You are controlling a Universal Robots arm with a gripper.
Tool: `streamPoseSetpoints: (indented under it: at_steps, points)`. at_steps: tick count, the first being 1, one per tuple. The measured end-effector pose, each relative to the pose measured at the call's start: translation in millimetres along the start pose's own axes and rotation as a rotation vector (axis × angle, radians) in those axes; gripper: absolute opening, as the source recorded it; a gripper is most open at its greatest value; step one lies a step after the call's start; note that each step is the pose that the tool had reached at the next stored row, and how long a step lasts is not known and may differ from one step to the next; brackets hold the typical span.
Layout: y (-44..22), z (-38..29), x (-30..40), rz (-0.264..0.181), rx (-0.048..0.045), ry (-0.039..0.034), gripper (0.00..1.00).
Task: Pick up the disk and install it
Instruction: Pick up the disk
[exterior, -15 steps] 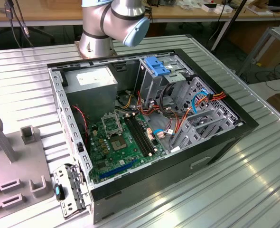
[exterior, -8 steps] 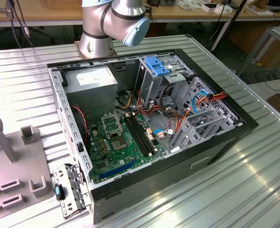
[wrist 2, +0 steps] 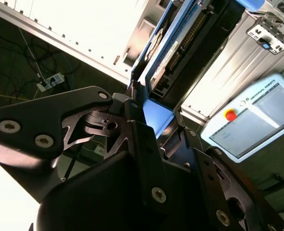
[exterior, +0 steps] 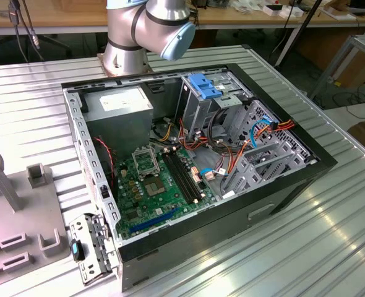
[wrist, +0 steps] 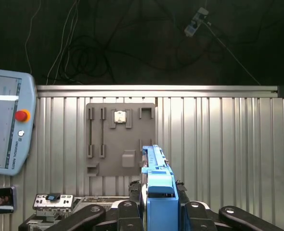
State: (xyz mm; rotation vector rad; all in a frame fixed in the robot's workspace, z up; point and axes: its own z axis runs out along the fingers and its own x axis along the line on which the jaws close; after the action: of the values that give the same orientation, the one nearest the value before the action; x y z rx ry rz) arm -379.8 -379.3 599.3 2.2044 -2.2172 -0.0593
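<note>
The pincer (wrist: 157,201) is clamped onto the disk (wrist: 153,161), gripping its blue rails and holding it in the air above the ribbed table (wrist: 219,144). The open computer case (exterior: 195,167) sits mid-table.

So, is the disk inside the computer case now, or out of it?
Out. In the first wrist view the tool grips the disk in the air, above the ribbed table.

Bright room light; glare streaks on ribbed table (exterior: 322,229); floor (wrist: 132,43) dark in both wrist views.
</note>
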Motion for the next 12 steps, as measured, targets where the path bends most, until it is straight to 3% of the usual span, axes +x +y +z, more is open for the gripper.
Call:
streamPoseSetpoints:
  at_steps: [12]
  points:
    - [-14.7,-0.5,-0.1,0.0,-0.0001,0.0,0.37]
